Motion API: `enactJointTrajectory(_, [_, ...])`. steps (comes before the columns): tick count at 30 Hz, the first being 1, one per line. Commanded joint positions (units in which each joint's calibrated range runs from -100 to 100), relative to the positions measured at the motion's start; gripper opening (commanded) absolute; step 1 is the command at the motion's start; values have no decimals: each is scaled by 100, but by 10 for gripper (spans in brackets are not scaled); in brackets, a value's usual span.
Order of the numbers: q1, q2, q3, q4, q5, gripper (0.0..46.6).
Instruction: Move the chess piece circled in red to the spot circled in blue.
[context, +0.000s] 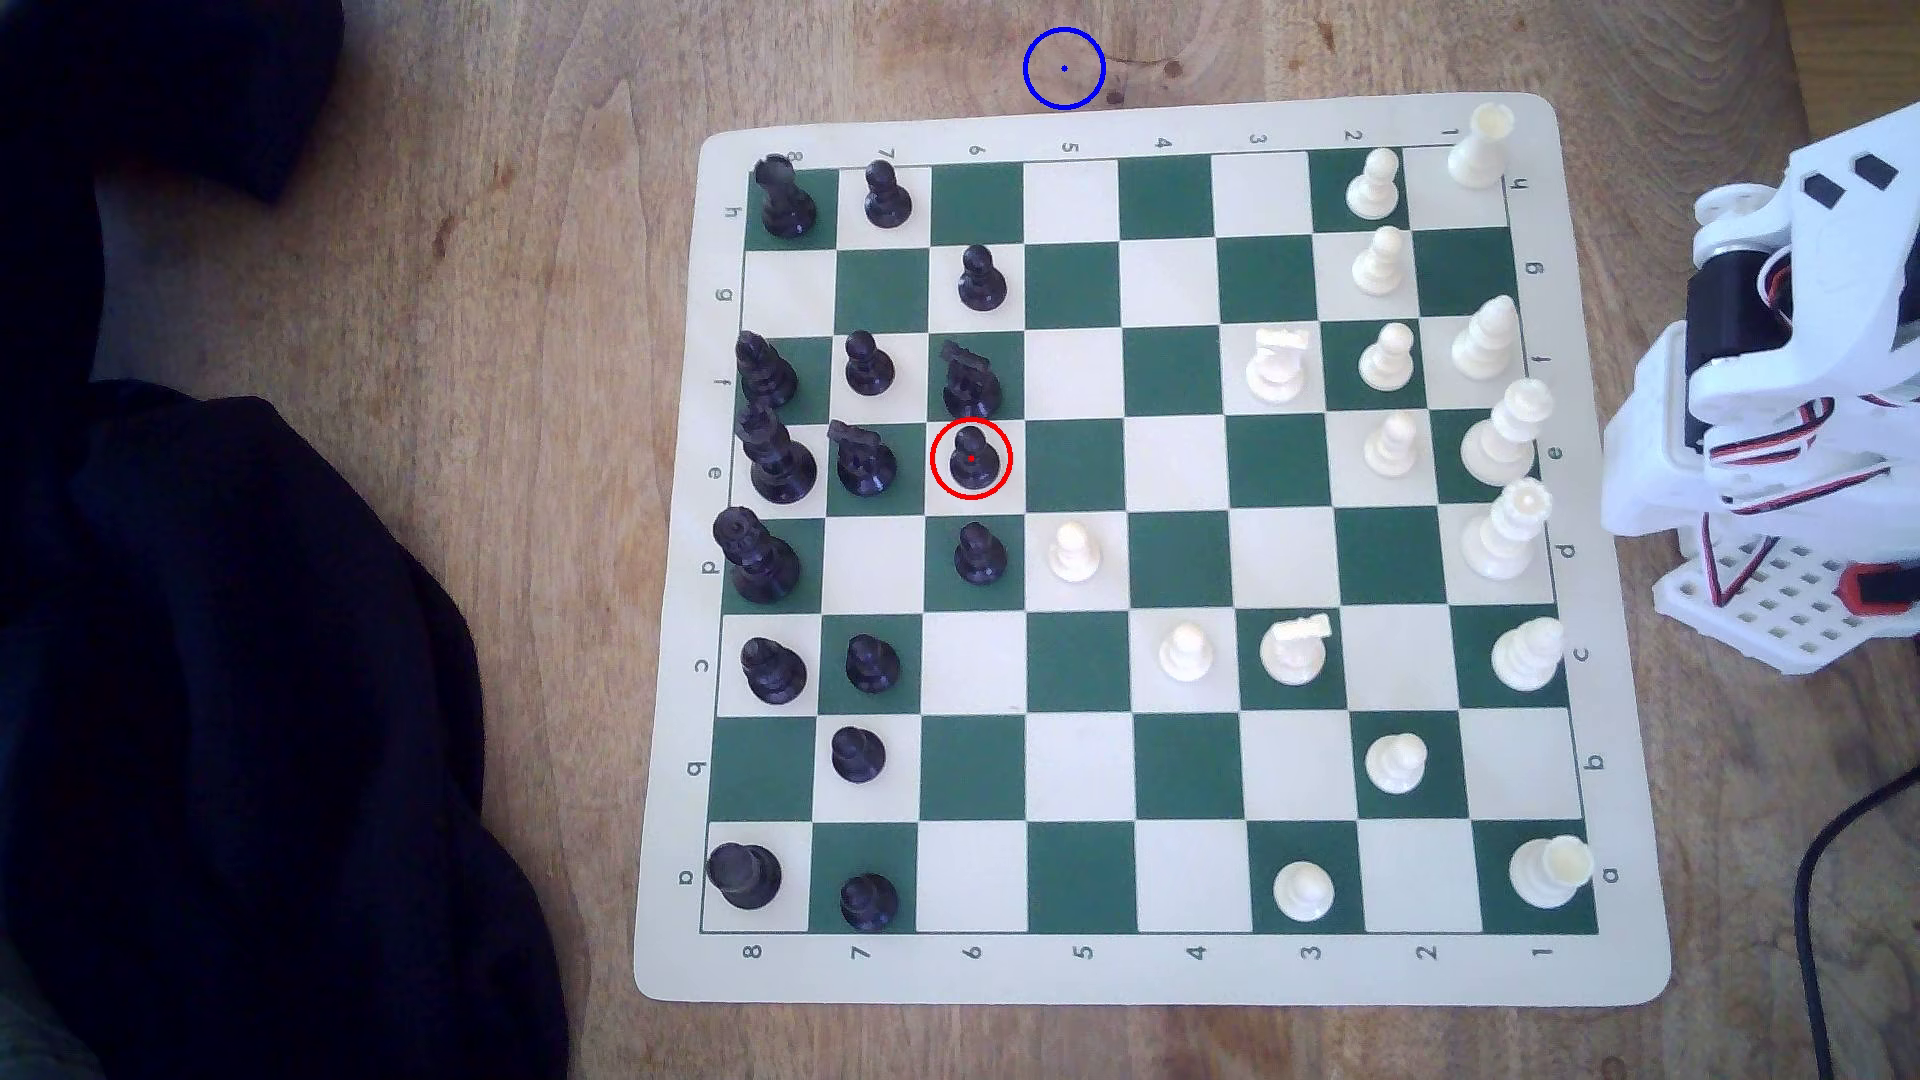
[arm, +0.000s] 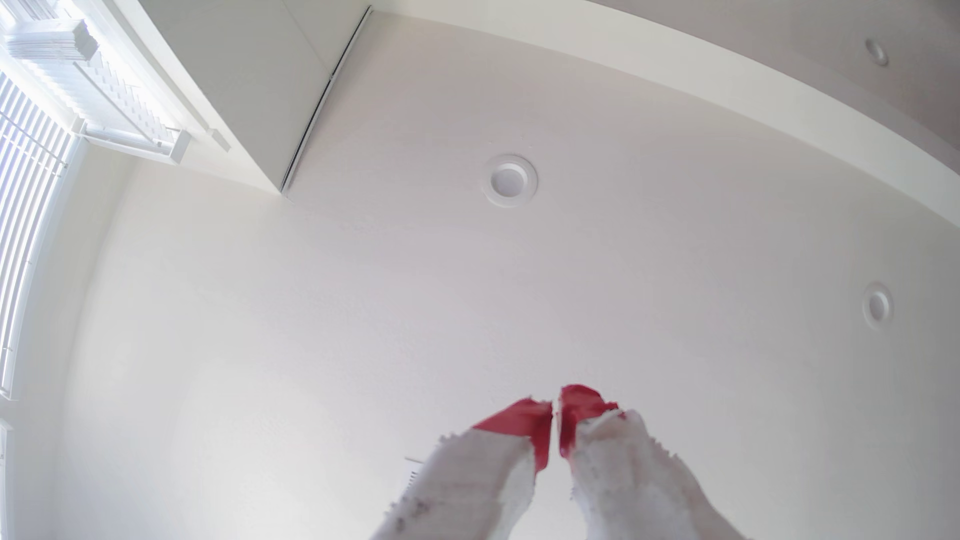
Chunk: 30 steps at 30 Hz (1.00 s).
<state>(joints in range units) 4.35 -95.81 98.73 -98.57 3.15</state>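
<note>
The chess piece circled in red (context: 971, 459) is a small black pawn standing upright on the board's e6 square, between a black knight (context: 969, 379) and another black pawn (context: 978, 554). The spot circled in blue (context: 1063, 69) is bare wood just beyond the board's far edge. My white arm (context: 1787, 415) is folded at the exterior view's right, off the board and far from the pawn. In the wrist view my gripper (arm: 555, 407) points up at the ceiling, its red-tipped white fingers pressed together with nothing between them.
The green and cream chessboard mat (context: 1621, 966) carries black pieces on the exterior view's left and white pieces on its right. Dark cloth (context: 229, 675) covers the table's left side. A black cable (context: 1813, 935) runs at the lower right.
</note>
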Motion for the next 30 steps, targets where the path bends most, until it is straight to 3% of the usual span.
enactJointTrajectory(1, [-1, -3, 117, 201, 29, 2])
enactJointTrajectory(16, [148, -3, -608, 6007, -5, 2])
enactJointTrajectory(19, [273, -3, -1088, 7801, -10, 2])
enactJointTrajectory(21, [445, -3, -1823, 10176, -20, 2])
enactJointTrajectory(27, [648, 252, -2621, 12264, -63, 2])
enactJointTrajectory(29, [625, 354, -2766, 12551, -405, 2])
enactJointTrajectory(30, [593, 625, -3056, 13083, -786, 2])
